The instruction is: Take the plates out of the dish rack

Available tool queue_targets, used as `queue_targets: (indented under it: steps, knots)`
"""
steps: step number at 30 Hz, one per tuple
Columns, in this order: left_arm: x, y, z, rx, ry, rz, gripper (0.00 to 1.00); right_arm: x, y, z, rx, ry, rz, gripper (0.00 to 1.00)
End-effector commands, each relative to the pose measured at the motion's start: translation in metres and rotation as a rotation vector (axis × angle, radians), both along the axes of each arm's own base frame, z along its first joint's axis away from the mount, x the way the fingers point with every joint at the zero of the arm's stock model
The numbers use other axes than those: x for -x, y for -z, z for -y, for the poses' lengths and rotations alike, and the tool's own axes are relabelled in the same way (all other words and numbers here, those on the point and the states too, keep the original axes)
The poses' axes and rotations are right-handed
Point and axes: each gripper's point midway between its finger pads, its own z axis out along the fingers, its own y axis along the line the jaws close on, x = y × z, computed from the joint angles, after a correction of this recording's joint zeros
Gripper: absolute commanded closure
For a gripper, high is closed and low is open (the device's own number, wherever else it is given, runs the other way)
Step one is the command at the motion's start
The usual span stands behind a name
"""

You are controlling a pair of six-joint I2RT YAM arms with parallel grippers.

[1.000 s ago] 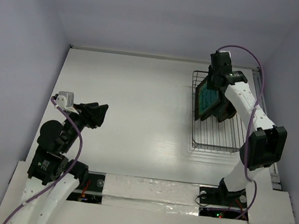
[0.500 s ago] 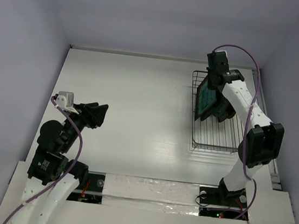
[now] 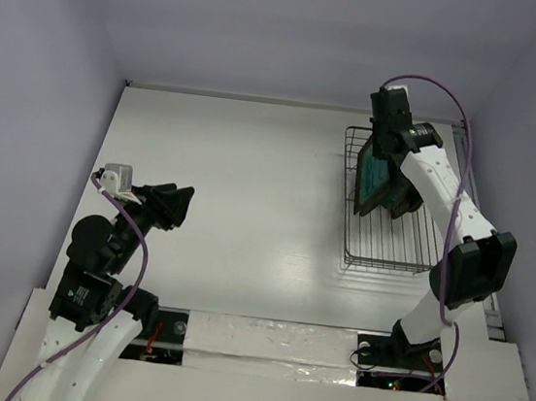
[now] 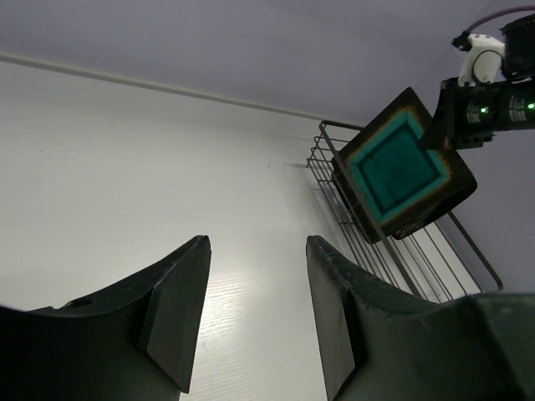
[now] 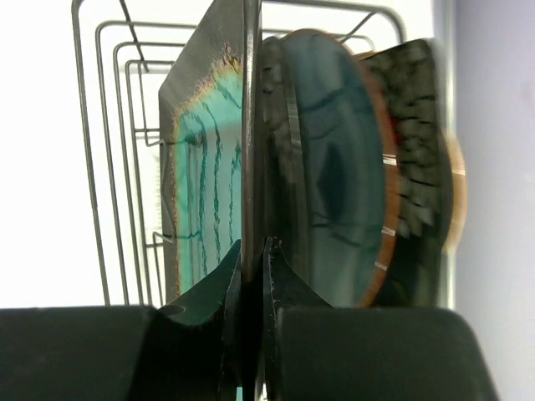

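Our right gripper (image 5: 252, 251) pinches the top edge of the leftmost square plate (image 3: 373, 174) — standing on edge at the dish rack's (image 3: 391, 247) far end, teal face turned left. Our left gripper (image 4: 255, 284) hangs open — well apart.

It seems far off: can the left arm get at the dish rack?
Doubtful. The left pincer sits across the table from the dish rack, and the right arm leans over it.

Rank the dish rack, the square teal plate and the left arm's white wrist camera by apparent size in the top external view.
Largest: dish rack.
Middle: square teal plate, seen at an angle.
Smallest: white wrist camera.
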Motion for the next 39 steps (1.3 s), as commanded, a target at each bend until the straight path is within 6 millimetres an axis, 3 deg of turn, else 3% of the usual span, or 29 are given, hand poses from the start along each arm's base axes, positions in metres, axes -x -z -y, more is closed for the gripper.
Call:
queue_targets:
  steps: [1,6,10,12,14,15,16,18,20,21,24,25,26,27,28,31,32,33,34,35,38,39]
  knots:
    - [-0.002,-0.004,0.004,0.005,0.018,0.023,0.53,0.001,-0.154,-0.008,-0.174,-0.002,0.443,1.0]
    - [-0.003,-0.004,0.002,0.005,0.01,0.023,0.53,0.02,-0.197,-0.006,-0.22,-0.011,0.53,1.0]
    - [-0.003,-0.004,0.004,0.004,0.018,0.023,0.53,0.047,-0.233,-0.013,-0.321,-0.064,0.62,1.0]
    - [-0.003,-0.004,0.004,0.004,0.021,0.024,0.53,0.052,-0.236,-0.023,-0.374,-0.101,0.633,1.0]
    - [-0.003,-0.005,0.004,0.005,0.021,0.025,0.53,0.058,-0.246,-0.058,-0.507,-0.211,0.666,1.0]
    - [-0.003,-0.004,0.004,0.004,0.021,0.024,0.53,0.056,-0.235,-0.079,-0.583,-0.258,0.634,1.0]
    - [-0.004,-0.004,0.003,0.004,0.012,0.022,0.54,0.057,-0.244,-0.1,-0.654,-0.316,0.667,1.0]
    - [-0.005,-0.003,0.002,0.003,0.006,0.018,0.53,0.054,-0.24,-0.133,-0.754,-0.383,0.655,1.0]
    - [-0.005,-0.003,0.001,0.002,0.001,0.015,0.54,0.056,-0.248,-0.176,-0.918,-0.474,0.664,1.0]
    - [-0.005,-0.003,0.001,0.003,0.0,0.017,0.54,0.047,-0.238,-0.198,-0.962,-0.499,0.636,1.0]
    - [-0.006,-0.003,0.001,0.002,0.0,0.015,0.54,0.045,-0.253,-0.252,-1.121,-0.576,0.628,1.0]
    - [-0.006,-0.002,0.001,0.002,0.0,0.013,0.54,0.028,-0.23,-0.276,-1.134,-0.565,0.571,1.0]
    - [-0.006,-0.003,0.0,0.003,-0.002,0.016,0.54,0.026,-0.242,-0.287,-1.161,-0.579,0.588,1.0]
    - [-0.006,-0.002,0.0,0.001,-0.003,0.01,0.54,0.023,-0.238,-0.299,-1.177,-0.582,0.577,1.0]
    - [-0.006,-0.002,0.0,0.001,-0.005,0.012,0.54,0.012,-0.217,-0.32,-1.202,-0.568,0.529,1.0]
    - [-0.006,-0.002,-0.001,0.002,-0.009,0.012,0.54,0.001,-0.215,-0.345,-1.297,-0.575,0.518,1.0]
    - [-0.005,-0.003,-0.001,0.002,-0.009,0.014,0.54,-0.012,-0.19,-0.358,-1.291,-0.556,0.483,1.0]
    - [-0.005,-0.003,-0.001,0.003,-0.011,0.016,0.54,-0.011,-0.196,-0.368,-1.309,-0.572,0.489,1.0]
    - [-0.005,-0.003,-0.001,0.003,-0.011,0.016,0.54,-0.012,-0.188,-0.379,-1.309,-0.566,0.462,1.0]
    - [-0.005,-0.003,-0.001,0.003,-0.009,0.016,0.54,-0.027,-0.158,-0.393,-1.288,-0.542,0.42,1.0]
    - [-0.005,-0.004,-0.002,0.003,-0.012,0.016,0.55,-0.032,-0.147,-0.416,-1.3,-0.532,0.384,1.0]
    - [-0.005,-0.004,-0.002,0.003,-0.014,0.016,0.55,-0.042,-0.12,-0.426,-1.286,-0.512,0.348,1.0]
